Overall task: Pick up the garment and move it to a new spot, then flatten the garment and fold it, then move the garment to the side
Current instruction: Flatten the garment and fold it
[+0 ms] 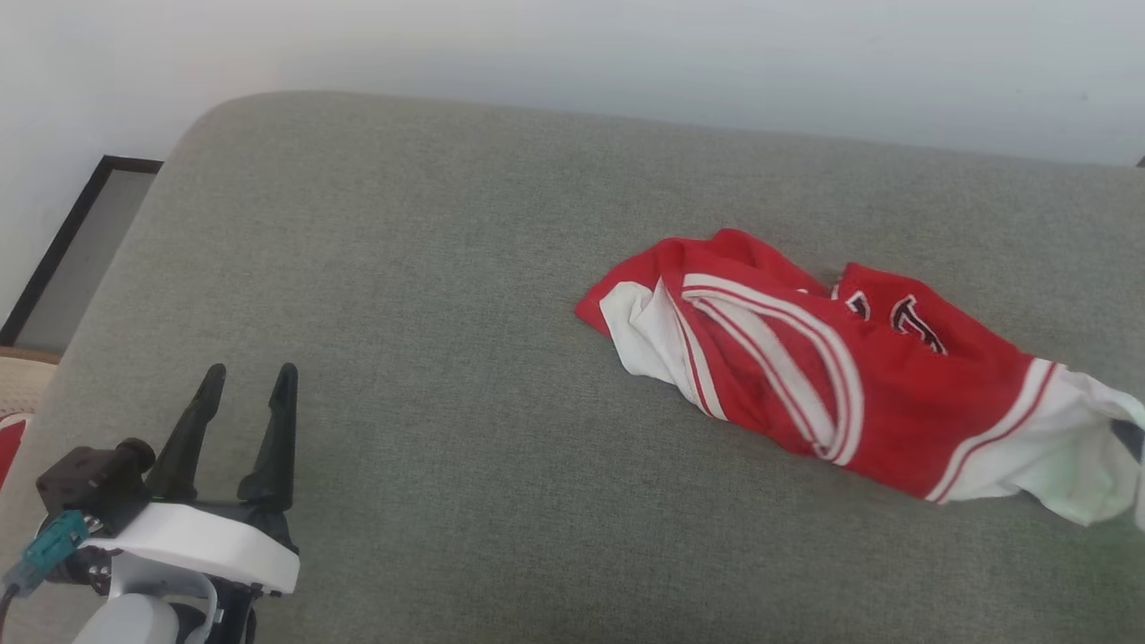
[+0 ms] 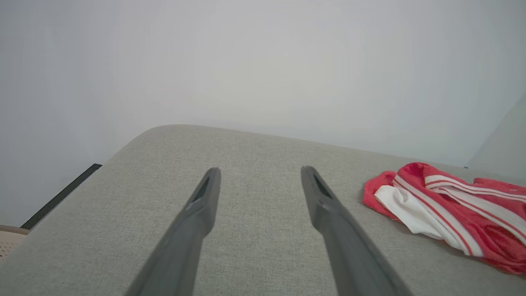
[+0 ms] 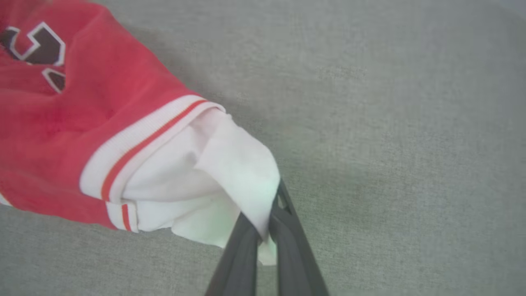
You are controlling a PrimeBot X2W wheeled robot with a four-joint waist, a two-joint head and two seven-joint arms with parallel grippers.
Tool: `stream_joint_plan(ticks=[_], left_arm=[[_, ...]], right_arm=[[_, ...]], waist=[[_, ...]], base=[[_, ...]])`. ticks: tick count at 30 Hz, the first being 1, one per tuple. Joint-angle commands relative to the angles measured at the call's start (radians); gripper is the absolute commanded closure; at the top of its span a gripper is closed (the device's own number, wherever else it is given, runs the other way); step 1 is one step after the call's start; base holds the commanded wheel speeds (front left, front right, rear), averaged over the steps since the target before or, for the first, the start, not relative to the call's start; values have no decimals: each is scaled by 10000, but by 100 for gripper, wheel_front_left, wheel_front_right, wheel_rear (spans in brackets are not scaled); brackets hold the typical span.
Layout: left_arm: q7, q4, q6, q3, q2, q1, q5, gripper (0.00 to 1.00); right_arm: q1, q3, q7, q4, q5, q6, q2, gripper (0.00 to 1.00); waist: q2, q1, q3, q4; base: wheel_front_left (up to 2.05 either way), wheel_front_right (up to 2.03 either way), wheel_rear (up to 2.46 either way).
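Where the white hem folds over its tips, the right gripper (image 3: 267, 216) is pinched tight on the garment (image 3: 102, 123), with one fingertip buried in cloth. The dark lettering is half lost in folds. On the grey cushion (image 1: 402, 358), the left gripper (image 1: 250, 376) stands wide, with the garment well off beyond its right finger.

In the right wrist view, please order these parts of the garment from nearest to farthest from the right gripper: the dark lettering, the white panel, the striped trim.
1. White panel of the garment: pinched in the right gripper, at lower centre.
2. Striped trim: left of the panel, a little higher in the view.
3. Dark lettering: in the upper left corner.
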Motion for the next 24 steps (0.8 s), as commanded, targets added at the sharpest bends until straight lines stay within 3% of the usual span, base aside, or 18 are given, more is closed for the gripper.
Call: stream_joint_plan(ticks=[1, 6, 7, 9, 10, 17, 24], left_arm=[[-48, -35, -53, -28, -11, -109, 95, 0], [39, -71, -137, -149, -50, -331, 90, 0], [70, -77, -158, -175, -53, -388, 81, 0], [122, -85, -176, -224, -36, -506, 110, 0], [165, -93, -199, -245, -27, -567, 117, 0], [513, -200, -356, -372, 110, -971, 57, 0], [1453, -352, -534, -511, 427, -1459, -234, 0]], right_arm=[[-69, -110, 39, 201, -148, -7, 49, 100], [-409, -135, -92, 1266, -381, -8, 182, 100], [-521, -128, -122, 1504, -353, -8, 278, 94], [-710, -14, -257, 1791, -381, -8, 257, 50], [-798, 16, -305, 1948, -361, -10, 262, 0], [-1151, 145, -653, 2057, -230, -10, 271, 0], [-1294, 13, -1201, 1076, -114, -8, 689, 0]], waist=[[0, 0, 38, -12], [0, 0, 205, -8], [0, 0, 241, -8], [0, 0, 298, 1], [0, 0, 320, -1], [0, 0, 378, -161], [0, 0, 341, -742]], base=[[0, 0, 0], [0, 0, 0], [0, 0, 0], [0, 0, 0], [0, 0, 0], [0, 0, 0], [0, 0, 0]])
